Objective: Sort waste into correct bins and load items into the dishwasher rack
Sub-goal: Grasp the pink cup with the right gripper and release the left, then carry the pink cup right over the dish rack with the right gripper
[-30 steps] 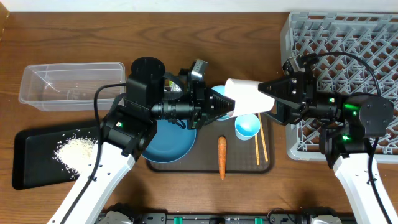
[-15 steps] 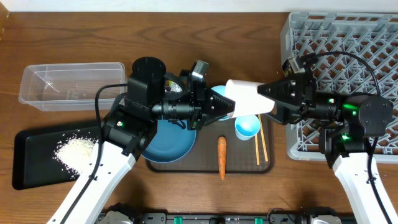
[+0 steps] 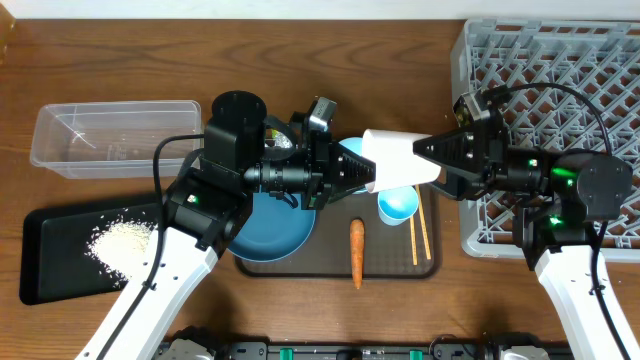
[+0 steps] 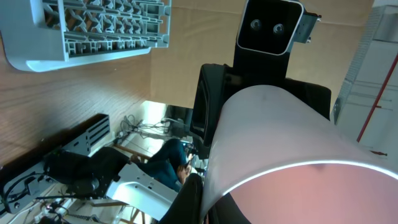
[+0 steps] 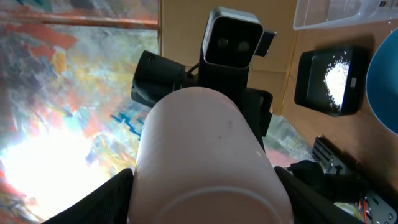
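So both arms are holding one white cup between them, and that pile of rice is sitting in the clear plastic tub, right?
Not quite. The overhead view shows the rice pile lying in the black tray, not in the clear tub. The rest stands: the left gripper and right gripper hold the white cup between them.

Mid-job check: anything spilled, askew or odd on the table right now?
Nothing spilled: the rice sits piled inside the black tray. Only oddity: the white cup hangs sideways in mid-air between the left gripper and right gripper, above the brown tray.
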`<control>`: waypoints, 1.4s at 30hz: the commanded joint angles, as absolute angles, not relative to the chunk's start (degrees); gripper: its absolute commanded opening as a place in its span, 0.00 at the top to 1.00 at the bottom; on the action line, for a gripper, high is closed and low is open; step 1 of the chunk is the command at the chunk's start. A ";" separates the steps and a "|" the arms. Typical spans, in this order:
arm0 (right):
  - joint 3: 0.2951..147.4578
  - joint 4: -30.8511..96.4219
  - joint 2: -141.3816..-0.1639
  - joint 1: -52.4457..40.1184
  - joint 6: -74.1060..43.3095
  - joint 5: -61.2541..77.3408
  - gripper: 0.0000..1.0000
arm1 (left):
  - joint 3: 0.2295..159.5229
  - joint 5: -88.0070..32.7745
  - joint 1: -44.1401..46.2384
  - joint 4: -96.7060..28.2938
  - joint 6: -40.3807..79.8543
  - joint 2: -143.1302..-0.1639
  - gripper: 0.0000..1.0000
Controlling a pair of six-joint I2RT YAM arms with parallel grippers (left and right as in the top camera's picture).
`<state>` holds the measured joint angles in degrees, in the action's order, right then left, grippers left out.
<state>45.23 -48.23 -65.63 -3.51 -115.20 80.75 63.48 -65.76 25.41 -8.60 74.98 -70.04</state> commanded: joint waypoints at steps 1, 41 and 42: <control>45.78 -50.26 -65.39 -3.40 -113.97 77.82 0.37 | 63.96 -68.42 26.06 -9.43 75.31 -70.74 0.94; 45.78 -53.15 -65.39 10.09 -111.31 83.29 0.68 | 63.96 -45.80 25.50 -21.17 64.29 -70.74 0.83; 45.78 -53.15 -65.39 10.70 -111.07 83.70 0.68 | 63.96 -44.29 25.36 -22.87 63.57 -70.74 0.83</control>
